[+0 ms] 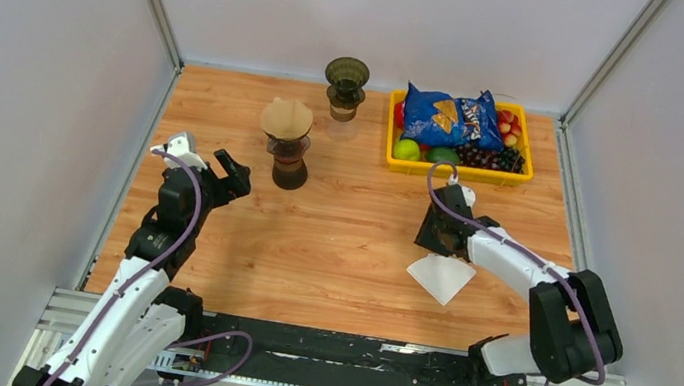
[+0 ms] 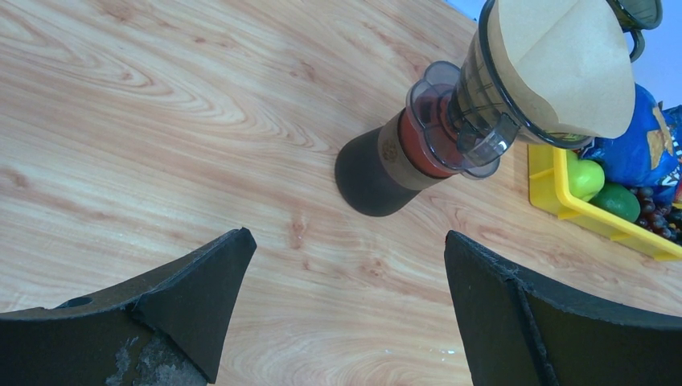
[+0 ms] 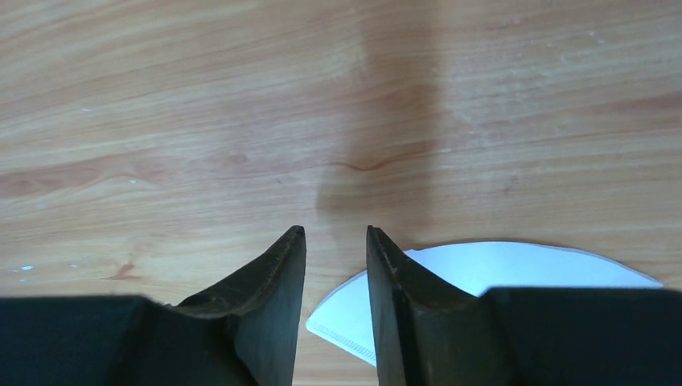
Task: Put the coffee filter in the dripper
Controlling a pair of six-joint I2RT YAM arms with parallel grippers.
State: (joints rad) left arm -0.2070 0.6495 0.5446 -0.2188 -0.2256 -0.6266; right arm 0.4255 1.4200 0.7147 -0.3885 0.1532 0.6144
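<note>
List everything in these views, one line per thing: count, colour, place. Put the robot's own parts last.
white filter: 1, white, flat on the table at the right
brown filter: 1, brown, seated in the near dripper
near dripper: 1, clear, on a dark base, left of centre
far dripper: 1, dark olive, no filter seen, far centre
basket: 1, yellow, far right
chip bag: 1, blue, in the basket
green fruits: 2 seen, green, basket's near left
grapes: 1 bunch, dark, basket's near right
table: 1, light wood
left gripper: 1, black, wide open, facing the near dripper
right gripper: 1, black, narrowly open over the white filter
</note>
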